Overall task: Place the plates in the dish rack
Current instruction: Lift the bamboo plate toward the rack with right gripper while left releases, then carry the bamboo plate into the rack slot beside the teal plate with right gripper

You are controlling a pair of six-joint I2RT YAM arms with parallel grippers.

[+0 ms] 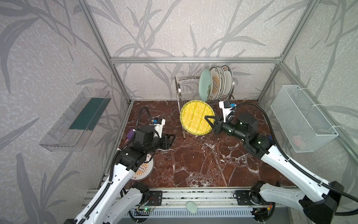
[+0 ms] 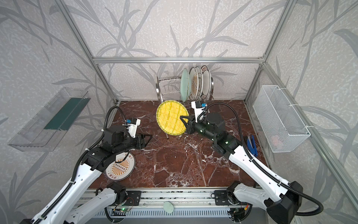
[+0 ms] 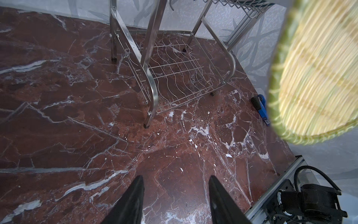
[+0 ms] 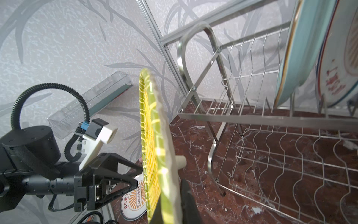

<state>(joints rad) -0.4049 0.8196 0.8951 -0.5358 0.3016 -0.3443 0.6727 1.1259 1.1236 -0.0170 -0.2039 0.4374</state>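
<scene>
Where the red-brown marble bench (image 1: 193, 164), veined in white, meets the back wall (image 1: 174, 29), the dish rack (image 1: 188, 79) stands on its curved steel legs. The walls on three sides are papered pale grey with darker leaf shapes. An aluminium frame (image 1: 193, 60) runs up the corners and across the back. A clear tray (image 1: 73, 120) hangs on the left wall and a white mesh basket (image 1: 302, 116) on the right wall, both off the bench.

Four plates stand on edge in the right part of the rack's upper shelf. From left to right they are a teal plate (image 1: 205, 85), an orange sunburst plate (image 1: 215, 85), a white plate with a dark rim (image 1: 222, 77) and another white plate (image 1: 228, 80).

The right hand (image 1: 209, 120) is clamped on the rim of the yellow plate (image 1: 193, 118). It holds the plate upright and clear of the bench, just in front of the rack's left half.

The left hand (image 1: 171, 140) hovers high over the left side of the bench, its fingers half apart with nothing between them. Partly under that arm, a second sunburst plate (image 2: 121, 167) lies flat on the bench near the front left corner. A small blue tool (image 2: 251, 144) lies on the bench by the right wall.
</scene>
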